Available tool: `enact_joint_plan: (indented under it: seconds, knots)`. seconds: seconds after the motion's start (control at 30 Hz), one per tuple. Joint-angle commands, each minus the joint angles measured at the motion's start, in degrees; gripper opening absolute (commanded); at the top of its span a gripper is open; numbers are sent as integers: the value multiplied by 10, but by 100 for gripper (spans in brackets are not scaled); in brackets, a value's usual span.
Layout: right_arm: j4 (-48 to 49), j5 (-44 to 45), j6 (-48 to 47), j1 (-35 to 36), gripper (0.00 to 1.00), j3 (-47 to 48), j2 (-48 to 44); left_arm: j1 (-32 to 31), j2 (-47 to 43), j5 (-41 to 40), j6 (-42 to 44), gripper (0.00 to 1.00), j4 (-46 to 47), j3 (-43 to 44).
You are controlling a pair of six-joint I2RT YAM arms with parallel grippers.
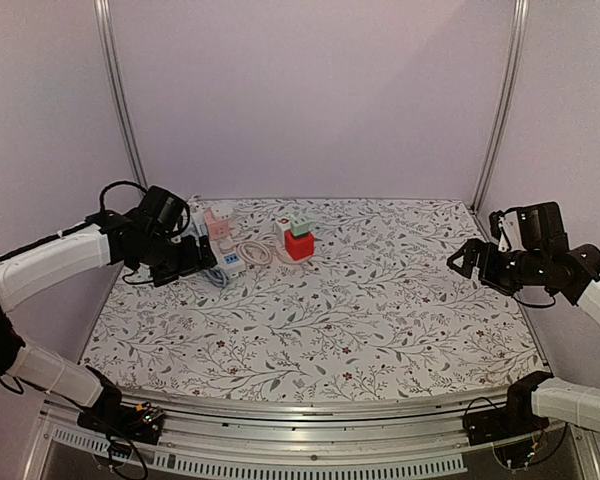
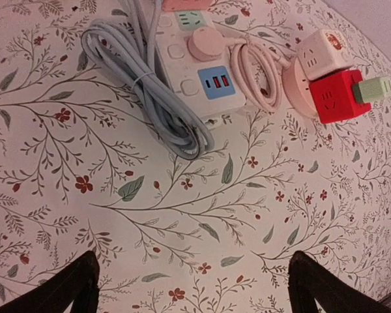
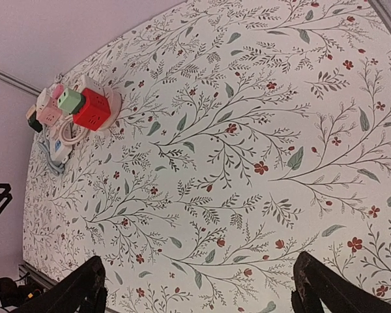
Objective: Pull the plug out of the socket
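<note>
A red cube socket [image 1: 299, 247] stands at the back of the table with a green plug [image 1: 300, 224] stuck into it. In the left wrist view the green plug [image 2: 371, 89] juts from the right side of the red cube [image 2: 337, 98]. A round pink plug [image 2: 205, 44] sits in a white power strip [image 2: 195, 62]. My left gripper [image 2: 192, 277] hovers open above bare cloth, short of the strip. My right gripper [image 3: 199, 283] is open far to the right, with the red cube [image 3: 92, 109] and green plug [image 3: 70, 100] well away from it.
A bundled grey cable [image 2: 150, 91] lies left of the strip. A coiled pink cord [image 2: 257, 75] runs to a round pink base [image 2: 294, 91] carrying a white cube socket [image 2: 322, 53]. A pink cube [image 1: 218, 222] stands near the left gripper [image 1: 202, 260]. Metal frame posts [image 1: 120, 100] rise at the back corners.
</note>
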Motion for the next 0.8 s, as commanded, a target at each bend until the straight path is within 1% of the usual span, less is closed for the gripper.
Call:
enact_joint_plan:
  seconds: [0.0, 0.13, 0.3, 0.4, 0.43, 0.67, 0.77]
  knots:
    - [13, 21, 2, 3, 99, -4, 2, -7, 58, 2, -43, 99, 58, 12]
    - [27, 20, 0, 3, 99, -6, 8, -7, 116, 12, -58, 91, 104, 19]
    - [34, 18, -17, 3, 99, -7, 11, -6, 186, 11, -64, 81, 110, 54]
    - [33, 19, -28, 3, 98, -6, 15, -1, 221, 12, -68, 69, 112, 68]
    - [33, 21, -31, 3, 98, -6, 15, 1, 233, 14, -70, 67, 113, 73]
    - [41, 22, -43, 3, 98, -10, 21, 6, 288, 16, -67, 63, 116, 103]
    - [42, 12, -44, 3, 98, -9, 31, 8, 296, 16, -64, 60, 113, 108]
